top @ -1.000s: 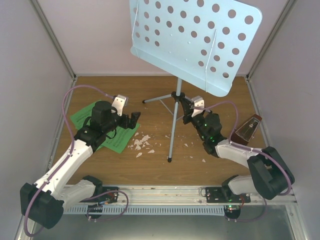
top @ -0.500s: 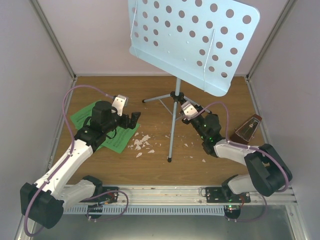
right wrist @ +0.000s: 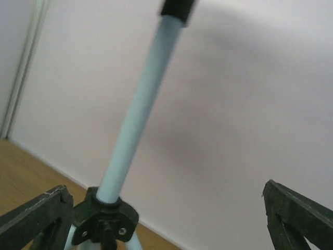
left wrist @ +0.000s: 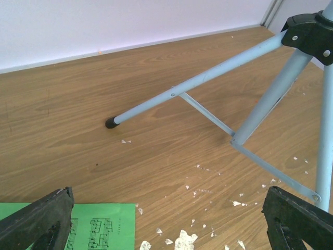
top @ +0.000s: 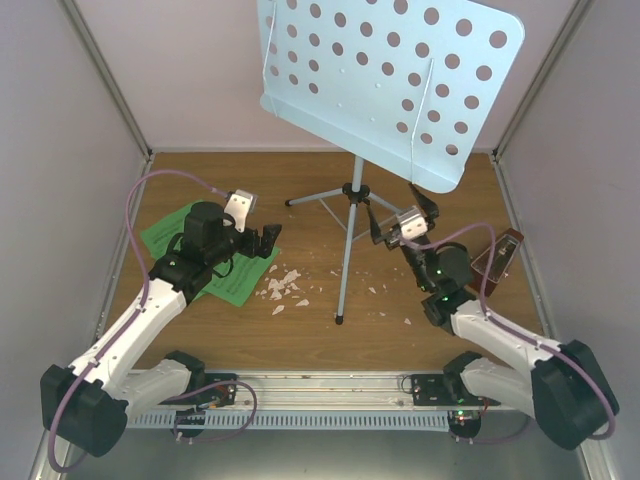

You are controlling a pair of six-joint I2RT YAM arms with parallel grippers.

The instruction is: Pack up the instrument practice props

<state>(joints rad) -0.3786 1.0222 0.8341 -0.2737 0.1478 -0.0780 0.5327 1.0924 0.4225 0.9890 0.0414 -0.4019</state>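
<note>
The pale blue perforated music stand (top: pixel 390 80) rises at the back on silver tripod legs (top: pixel 345 255). Its pole (right wrist: pixel 138 109) and black hub (right wrist: pixel 104 216) stand left of centre in the right wrist view. My right gripper (top: pixel 402 215) hangs open just right of the hub, touching nothing. The green sheet-music pages (top: pixel 185 245) lie flat at the left, partly under my left arm. My left gripper (top: pixel 272 241) is open high over the wood at the pages' right edge (left wrist: pixel 99 229). The reddish-brown metronome (top: pixel 508 245) stands at the right, crossed by a cable.
White crumbs (top: pixel 283 287) are strewn between the pages and the nearest tripod leg, more (left wrist: pixel 182 240) below my left gripper. Grey walls close in the wooden floor on three sides. The stand's desk overhangs the back middle.
My right gripper has opened and drawn back to the right, away from the stand's hub, the arm swinging with it. The left arm has not moved.
</note>
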